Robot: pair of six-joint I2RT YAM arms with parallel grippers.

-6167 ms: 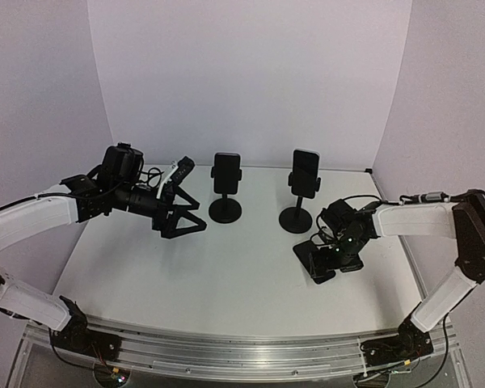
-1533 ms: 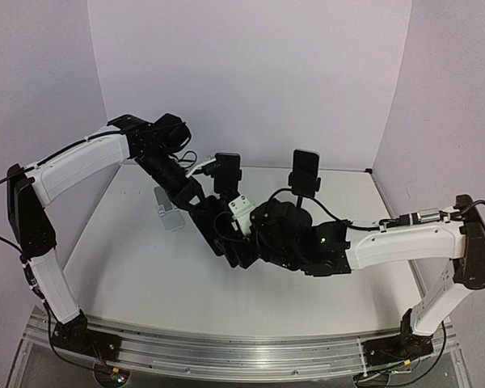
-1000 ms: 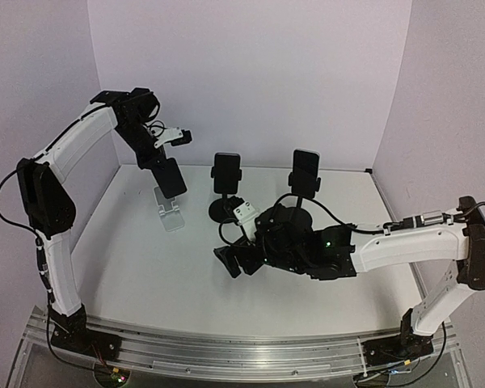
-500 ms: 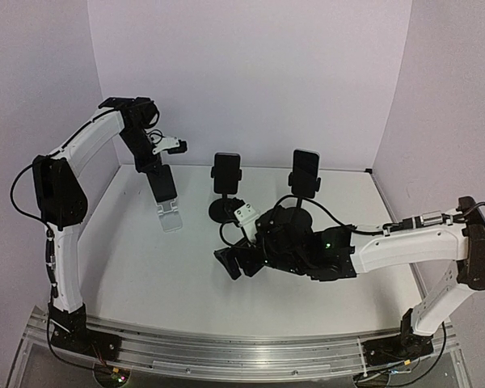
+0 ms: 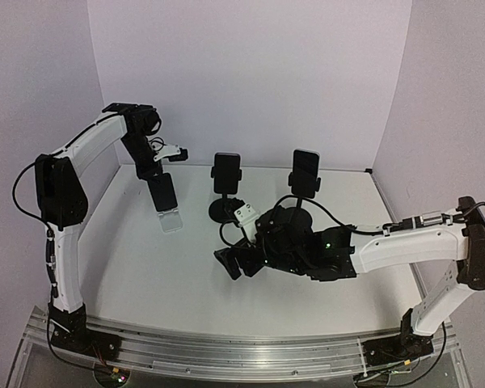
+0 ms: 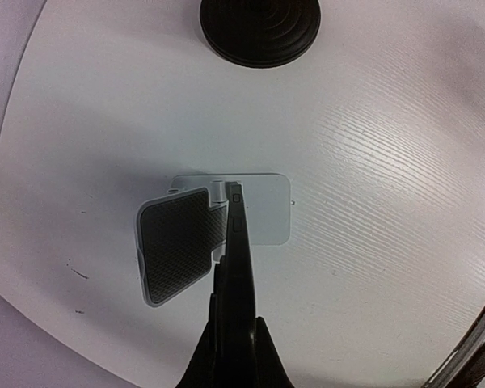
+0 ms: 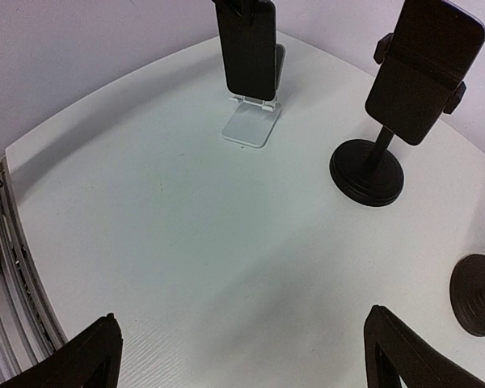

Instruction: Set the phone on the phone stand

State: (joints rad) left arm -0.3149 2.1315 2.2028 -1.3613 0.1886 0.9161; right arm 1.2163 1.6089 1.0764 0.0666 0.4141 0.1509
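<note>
White table [image 5: 145, 267]; left gripper [image 6: 236, 365] clamps phone [image 6: 239, 267] upright at white stand [image 6: 267, 212]

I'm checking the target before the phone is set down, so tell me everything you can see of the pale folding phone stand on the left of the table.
The pale silver folding phone stand has a flat rectangular base plate with rounded corners, lying on the white table. A back rest faced with a dark textured pad tilts up from it, with a small lip at its foot. It may be metal or plastic. The black phone, gripped by the left hand, hangs with its lower end right at that lip. Whether they touch cannot be told.
</note>
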